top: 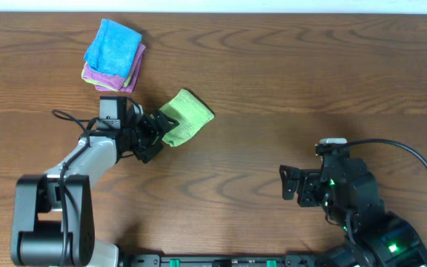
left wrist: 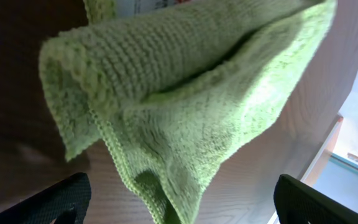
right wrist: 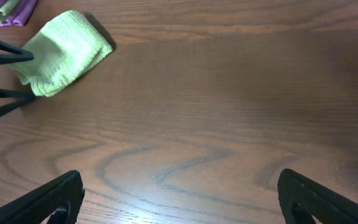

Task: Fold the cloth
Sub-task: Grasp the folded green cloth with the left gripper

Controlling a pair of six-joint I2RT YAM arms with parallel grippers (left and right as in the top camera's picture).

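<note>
Dark wood-grain table [top: 273, 67], with a pale strip of room beyond its far edge. The green cloth [top: 186, 117], folded into a thick pad, lies left of centre. At its eight o'clock end the left gripper [top: 156, 131] stands wide, one finger on either side of the cloth's edge. A stack of cloths [top: 114, 55], blue uppermost, lies at eleven o'clock. The right gripper [top: 289, 184], also spread wide and empty, is at four o'clock, well apart.

The green cloth [left wrist: 185, 106] is soft, nubby terry, matt, with a stitched hem. The tabletop [top: 288, 67] is brown wood with clear grain and a faint sheen. At eleven o'clock, the stacked cloths [top: 113, 52] look equally fluffy.
</note>
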